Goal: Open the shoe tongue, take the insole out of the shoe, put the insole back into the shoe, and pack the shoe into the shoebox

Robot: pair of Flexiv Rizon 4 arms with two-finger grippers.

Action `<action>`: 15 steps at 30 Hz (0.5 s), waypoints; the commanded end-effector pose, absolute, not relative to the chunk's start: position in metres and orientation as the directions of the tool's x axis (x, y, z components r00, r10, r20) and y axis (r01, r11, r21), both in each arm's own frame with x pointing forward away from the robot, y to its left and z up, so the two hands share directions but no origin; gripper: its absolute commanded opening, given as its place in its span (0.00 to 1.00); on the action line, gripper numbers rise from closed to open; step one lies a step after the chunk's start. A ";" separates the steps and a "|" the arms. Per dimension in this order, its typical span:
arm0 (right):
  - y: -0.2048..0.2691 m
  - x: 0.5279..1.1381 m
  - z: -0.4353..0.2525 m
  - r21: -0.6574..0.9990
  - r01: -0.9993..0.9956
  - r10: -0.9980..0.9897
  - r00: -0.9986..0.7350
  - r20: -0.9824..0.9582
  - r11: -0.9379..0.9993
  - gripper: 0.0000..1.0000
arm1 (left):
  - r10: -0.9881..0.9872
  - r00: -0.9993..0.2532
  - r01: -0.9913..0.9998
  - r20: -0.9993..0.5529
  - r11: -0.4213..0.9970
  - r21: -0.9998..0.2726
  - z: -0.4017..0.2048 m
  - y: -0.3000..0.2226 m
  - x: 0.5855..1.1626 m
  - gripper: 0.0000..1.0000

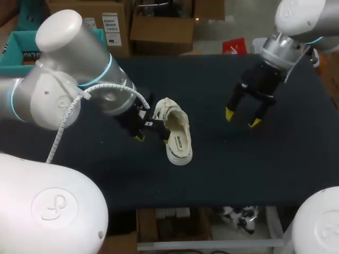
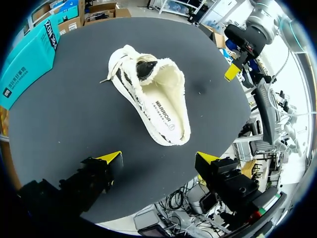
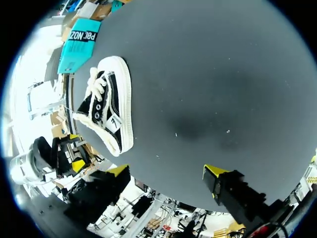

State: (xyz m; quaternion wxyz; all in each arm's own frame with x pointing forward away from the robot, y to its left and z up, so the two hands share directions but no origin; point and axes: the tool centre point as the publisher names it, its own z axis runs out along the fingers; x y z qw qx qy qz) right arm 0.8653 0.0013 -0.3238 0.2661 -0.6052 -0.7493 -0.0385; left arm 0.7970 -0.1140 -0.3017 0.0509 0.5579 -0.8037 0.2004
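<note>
Black canvas sneaker point(image 3: 106, 106), white rubber sole, cream fleecy lining (laces white too); dark charcoal tabletop point(image 1: 265, 159); teal cardboard shoebox point(image 1: 18, 45), upper left.

Table point(image 1: 265, 169): dark matte top across the head view's middle, a few tiny pale specks point(image 3: 176, 134) showing in right wrist view.

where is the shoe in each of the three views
Head view: shoe mid-table, beside the left pincer.
Left wrist view: shoe ahead of that pincer, its opening showing.
Right wrist view: shoe ahead of the right pincer and off to one side, its black side showing.
Shared landmark: the teal shoebox, beyond the shoe in both wrist views.
</note>
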 end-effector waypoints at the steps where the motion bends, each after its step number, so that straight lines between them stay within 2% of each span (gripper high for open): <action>1: 0.002 0.861 -0.322 -0.370 0.857 0.886 -0.188 0.424 0.359 1.00 | -0.891 -0.351 -0.925 0.288 0.281 -0.257 -0.311 -0.127 0.811 1.00; 15: -0.011 0.827 -0.320 -0.135 0.886 0.850 -0.366 0.379 0.442 1.00 | -0.924 -0.271 -0.947 0.270 0.206 -0.245 -0.334 -0.153 0.862 1.00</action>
